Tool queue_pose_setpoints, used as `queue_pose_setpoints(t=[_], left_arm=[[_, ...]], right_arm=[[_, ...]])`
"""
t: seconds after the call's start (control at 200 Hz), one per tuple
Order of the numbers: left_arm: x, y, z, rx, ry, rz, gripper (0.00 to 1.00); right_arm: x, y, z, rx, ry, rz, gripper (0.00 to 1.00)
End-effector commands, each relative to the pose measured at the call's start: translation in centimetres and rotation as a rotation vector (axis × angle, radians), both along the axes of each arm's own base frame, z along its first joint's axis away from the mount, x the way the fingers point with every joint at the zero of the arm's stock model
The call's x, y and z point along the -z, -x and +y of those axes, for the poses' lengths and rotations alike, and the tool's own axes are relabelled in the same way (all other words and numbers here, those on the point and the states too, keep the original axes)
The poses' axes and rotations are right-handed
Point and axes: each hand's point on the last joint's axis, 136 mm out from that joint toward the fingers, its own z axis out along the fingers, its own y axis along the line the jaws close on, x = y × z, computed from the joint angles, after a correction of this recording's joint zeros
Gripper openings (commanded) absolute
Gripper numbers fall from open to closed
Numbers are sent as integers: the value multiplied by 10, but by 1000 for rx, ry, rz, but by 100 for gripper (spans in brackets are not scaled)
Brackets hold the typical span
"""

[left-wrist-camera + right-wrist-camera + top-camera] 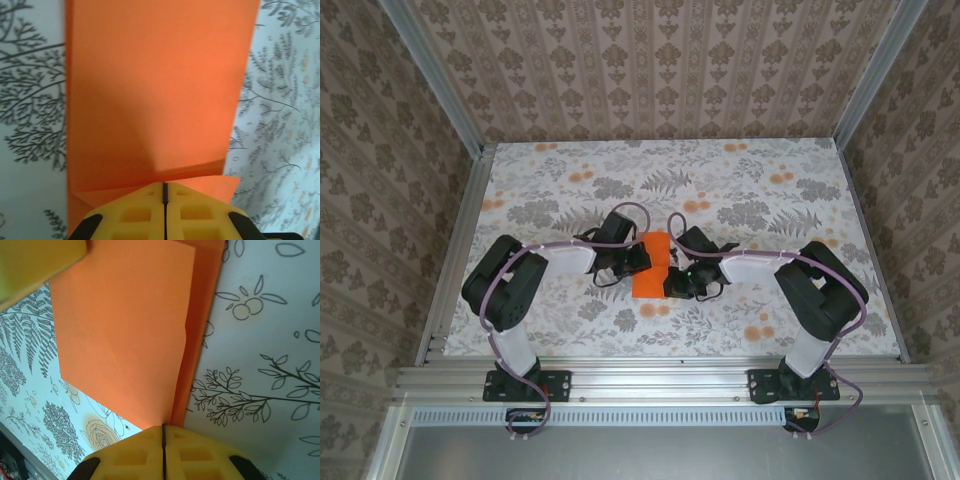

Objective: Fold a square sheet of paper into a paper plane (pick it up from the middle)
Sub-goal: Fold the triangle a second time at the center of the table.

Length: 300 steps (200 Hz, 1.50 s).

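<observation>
The square sheet of paper is bright orange and lies folded over into a two-layer rectangle at the table's middle, between both grippers. In the left wrist view the paper spreads away from my left gripper, whose yellow jaws are shut at its near edge, where a lower layer pokes out to the right. In the right wrist view the paper runs its fold line straight into my shut right gripper. From above, the left gripper and right gripper meet at the sheet. A dart-shaped paper plane is out of view.
The table wears a cloth printed with grey leaves and pale-orange flower blotches. Aluminium rails edge it, and patterned walls close in on three sides. A yellow finger of the left gripper shows at the top left of the right wrist view.
</observation>
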Motion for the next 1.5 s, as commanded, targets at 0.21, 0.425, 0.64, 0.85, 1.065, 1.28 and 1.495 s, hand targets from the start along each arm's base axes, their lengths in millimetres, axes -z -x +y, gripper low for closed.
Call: queue_pose_setpoints(t=[0.21, 0.425, 0.64, 0.85, 1.065, 1.28, 1.495], left_arm=[[31, 9, 18, -47, -61, 48, 6], [32, 9, 19, -56, -60, 50, 5], [37, 12, 22, -66, -65, 65, 5], [43, 14, 27, -73, -78, 77, 5], [46, 14, 36, -79, -93, 82, 5], [42, 11, 35, -71, -90, 72, 5], [21, 0, 21, -43, -33, 27, 8]], right_arm=[[-61, -19, 15, -6, -107, -117, 10], [-43, -29, 31, -32, -89, -83, 9], [-16, -32, 38, -37, -59, -33, 9], [14, -16, 22, -34, 1, 35, 8], [31, 20, -9, -15, 17, 115, 8], [27, 49, -28, -13, 6, 163, 9], [-28, 5, -25, 32, -51, -15, 10]])
